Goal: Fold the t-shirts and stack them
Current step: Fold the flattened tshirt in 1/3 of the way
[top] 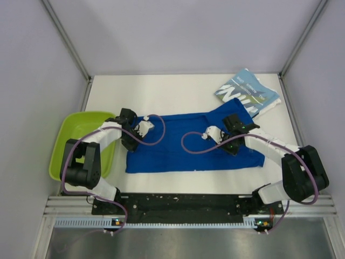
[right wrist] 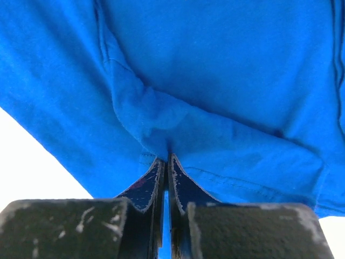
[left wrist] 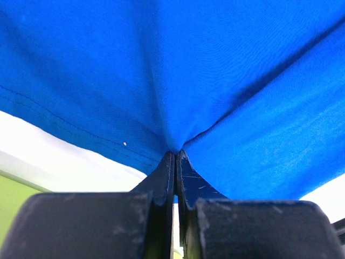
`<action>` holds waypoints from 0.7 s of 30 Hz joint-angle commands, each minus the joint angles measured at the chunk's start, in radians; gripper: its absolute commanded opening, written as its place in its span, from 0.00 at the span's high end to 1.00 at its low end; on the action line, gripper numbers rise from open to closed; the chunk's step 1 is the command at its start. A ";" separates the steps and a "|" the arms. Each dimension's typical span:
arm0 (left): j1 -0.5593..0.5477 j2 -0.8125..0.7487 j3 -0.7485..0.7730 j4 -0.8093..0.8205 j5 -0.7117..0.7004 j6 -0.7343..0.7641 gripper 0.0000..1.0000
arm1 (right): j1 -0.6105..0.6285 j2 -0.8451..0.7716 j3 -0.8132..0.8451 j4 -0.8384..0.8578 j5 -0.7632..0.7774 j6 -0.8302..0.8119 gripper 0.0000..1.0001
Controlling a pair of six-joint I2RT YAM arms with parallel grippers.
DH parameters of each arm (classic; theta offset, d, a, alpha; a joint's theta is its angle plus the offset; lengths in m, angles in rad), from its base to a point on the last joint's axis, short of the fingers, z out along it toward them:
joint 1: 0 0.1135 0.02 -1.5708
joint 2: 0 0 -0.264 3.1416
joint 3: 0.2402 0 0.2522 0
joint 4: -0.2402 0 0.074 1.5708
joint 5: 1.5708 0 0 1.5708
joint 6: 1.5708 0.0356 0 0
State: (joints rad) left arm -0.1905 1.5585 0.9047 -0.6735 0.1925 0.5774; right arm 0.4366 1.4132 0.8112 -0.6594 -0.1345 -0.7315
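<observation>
The royal blue t-shirt lies spread across the table's middle, plain side up, with no print showing. My left gripper is shut on its far left edge; in the left wrist view the fingers pinch a fold of blue cloth. My right gripper is shut on the shirt's far right part; in the right wrist view the fingers pinch a hemmed fold. The teal-blue t-shirt, folded with white lettering up, lies at the far right.
A lime-green plastic tub stands at the left table edge beside the left arm. Grey walls enclose the white table on three sides. Purple cables loop over the blue shirt.
</observation>
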 commanded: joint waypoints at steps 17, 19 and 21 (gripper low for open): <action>0.005 -0.020 -0.009 0.011 -0.013 -0.010 1.00 | 0.139 0.211 0.197 0.334 0.171 -0.430 0.99; 0.005 -0.017 -0.007 0.012 -0.013 -0.010 1.00 | 0.148 0.219 0.184 0.374 0.164 -0.468 0.99; 0.005 -0.017 -0.010 0.011 -0.013 -0.010 1.00 | 0.159 0.225 0.175 0.403 0.173 -0.499 0.99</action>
State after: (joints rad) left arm -0.1905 1.5585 0.9047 -0.6731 0.1879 0.5743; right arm 0.5632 1.6192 0.9634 -0.3836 0.0483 -1.1206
